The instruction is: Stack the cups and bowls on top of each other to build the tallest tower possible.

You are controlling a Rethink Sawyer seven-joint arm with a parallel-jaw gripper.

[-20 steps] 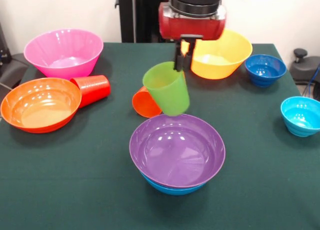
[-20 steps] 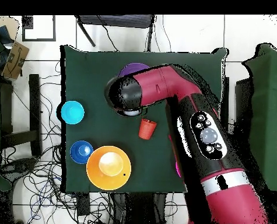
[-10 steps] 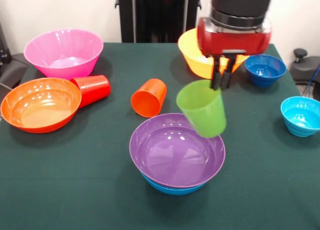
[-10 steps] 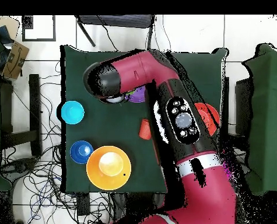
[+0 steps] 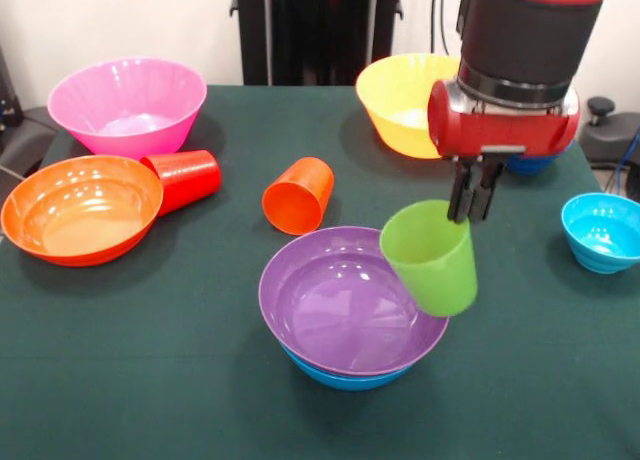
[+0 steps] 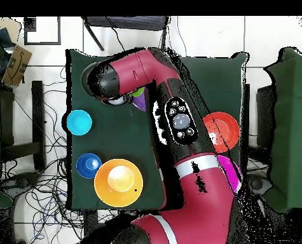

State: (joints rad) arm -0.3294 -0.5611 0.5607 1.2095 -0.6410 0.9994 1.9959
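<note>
My gripper (image 5: 470, 208) is shut on the far rim of the lime green cup (image 5: 432, 260). It holds the cup tilted, mouth up, above the right rim of the purple bowl (image 5: 340, 302). The purple bowl sits nested in the blue bowl (image 5: 345, 376), forming the low tower at the table's front middle. The orange cup (image 5: 298, 194) and the red cup (image 5: 186, 176) lie on their sides to the left. In the overhead view my arm (image 6: 178, 121) hides most of this; only slivers of the purple bowl (image 6: 140, 104) and the green cup (image 6: 138, 92) show.
The pink bowl (image 5: 128, 104) and orange bowl (image 5: 78, 208) stand at the left. The yellow bowl (image 5: 405, 104) is at the back. The small dark blue bowl (image 5: 540, 164) is mostly hidden behind the gripper. The small cyan bowl (image 5: 603, 230) is at the right edge.
My gripper has carried the green cup rightward and towards the table's front in the front view, from behind the purple bowl to above its right rim. Nothing else moved.
</note>
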